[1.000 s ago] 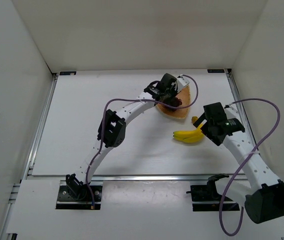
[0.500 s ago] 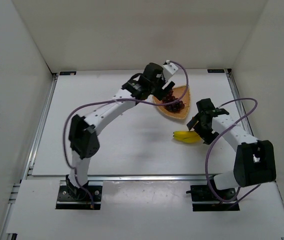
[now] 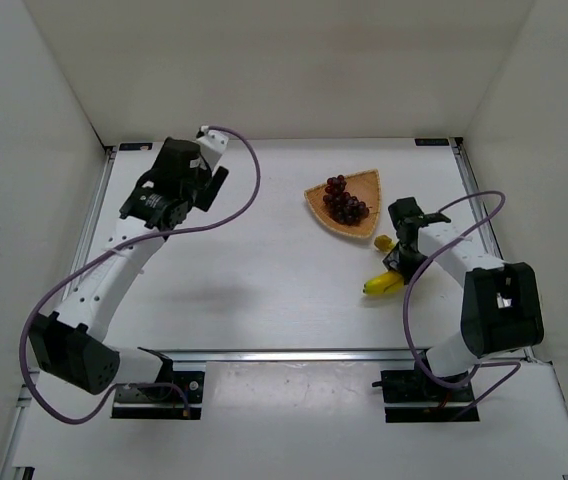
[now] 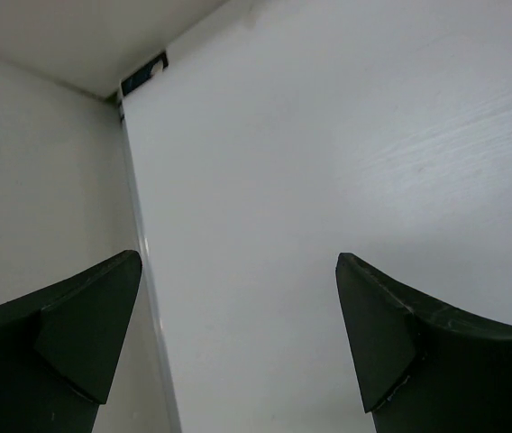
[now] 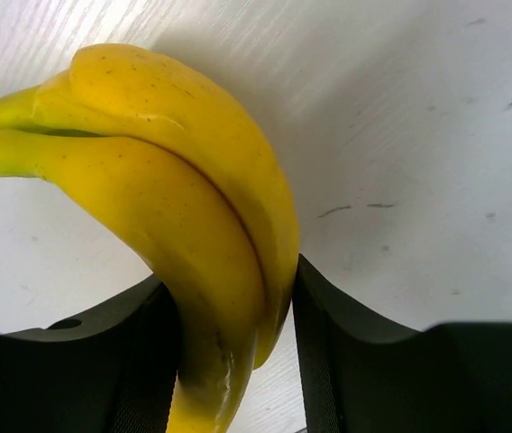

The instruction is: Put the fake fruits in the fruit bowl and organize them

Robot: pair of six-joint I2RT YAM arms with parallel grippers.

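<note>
The left arm (image 3: 114, 275) runs up the left side of the surface (image 3: 264, 270). A purple cable (image 3: 249, 190) loops out beside it. The left tool (image 4: 238, 280) hangs near the far-left corner, close to the edge rail (image 3: 86, 240) and well apart from the fruit. Its jaws are spread wide with nothing between them. The left wrist view shows only its two dark fingers (image 4: 67, 334) against the bare white surface and the wall.

Right of centre, toward the far edge, sits the bowl (image 3: 368, 183), a tan woven dish shaped like a rounded triangle. The grapes (image 3: 345, 201) lie inside it, about the middle, as a dark red-purple cluster.

The bananas (image 3: 383, 284) are outside the bowl, just beside its near-right corner. In the top view one yellow end shows close to that corner and the other end points left, with the middle of the bunch hidden.

The right arm (image 3: 464, 265) is folded tightly on the right side. The right tool (image 5: 233, 316) covers the middle of the bunch. In the right wrist view its two black fingers (image 5: 337, 343) press against either side of the curved yellow fruit, pinching it. Two bananas show there, greenish toward the end at the left. Whether the bunch rests on the surface or is raised off it cannot be told.
</note>
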